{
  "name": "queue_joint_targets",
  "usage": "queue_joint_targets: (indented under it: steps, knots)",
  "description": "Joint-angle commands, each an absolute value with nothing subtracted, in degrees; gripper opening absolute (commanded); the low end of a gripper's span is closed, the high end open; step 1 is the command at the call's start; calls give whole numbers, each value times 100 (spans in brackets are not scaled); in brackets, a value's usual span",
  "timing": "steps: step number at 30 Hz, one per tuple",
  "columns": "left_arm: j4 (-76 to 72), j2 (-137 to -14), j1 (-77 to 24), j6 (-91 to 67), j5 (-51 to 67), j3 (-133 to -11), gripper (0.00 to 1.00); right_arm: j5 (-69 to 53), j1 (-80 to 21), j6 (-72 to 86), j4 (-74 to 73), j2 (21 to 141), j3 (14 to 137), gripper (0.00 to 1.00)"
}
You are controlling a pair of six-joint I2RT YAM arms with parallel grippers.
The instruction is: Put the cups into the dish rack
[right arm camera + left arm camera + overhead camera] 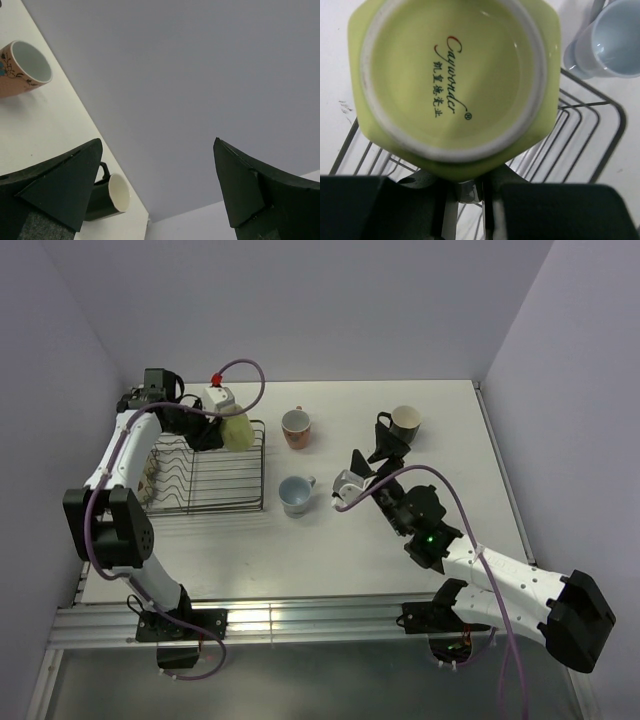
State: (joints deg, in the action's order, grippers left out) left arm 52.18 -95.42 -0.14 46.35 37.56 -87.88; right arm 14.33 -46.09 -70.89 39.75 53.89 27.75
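top view: your left end effector (212, 426) is clenched on the pale yellow mug (238, 430), held over the far right corner of the dish rack (205, 480). right end effector (373, 455) is spread wide with nothing in it, just near the upright black mug (404, 421).
left wrist: the mug's base faces the camera, its long axis and mouth pointing away from the end effector, rack below.
right wrist: black mug sits beside one finger, not touching.

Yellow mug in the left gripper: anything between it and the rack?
Nothing visible. The yellow mug hangs bottom-up in the left gripper over the dish rack, and the wires showing around it look bare.
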Motion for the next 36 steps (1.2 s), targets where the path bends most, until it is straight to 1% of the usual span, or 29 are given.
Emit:
queue_joint_targets:
  steps: [1, 7, 9, 16, 21, 36]
  knots:
    - [5265, -9685, -18, 5422, 4122, -9290, 0, 1582, -4544, -6785, 3797, 5265, 3120, 100]
    - [5589, -10151, -18, 5888, 4087, -9597, 0, 1582, -4526, -6812, 3665, 5265, 3067, 100]
    - [5599, -10282, 132, 5968, 4052, -9633, 0, 1582, -4518, -6794, 3648, 5273, 3085, 100]
    - [5116, -10423, 132, 5828, 3876, -9439, 0, 1608, -4500, -6838, 3612, 5361, 3111, 100]
    - [5186, -10670, 123, 5915, 3814, -9528, 0, 1635, -4500, -6838, 3490, 5388, 3155, 100]
    - [4544, -10934, 53, 5792, 3665, -9194, 0, 1670, -4447, -6864, 3375, 5502, 3243, 100]
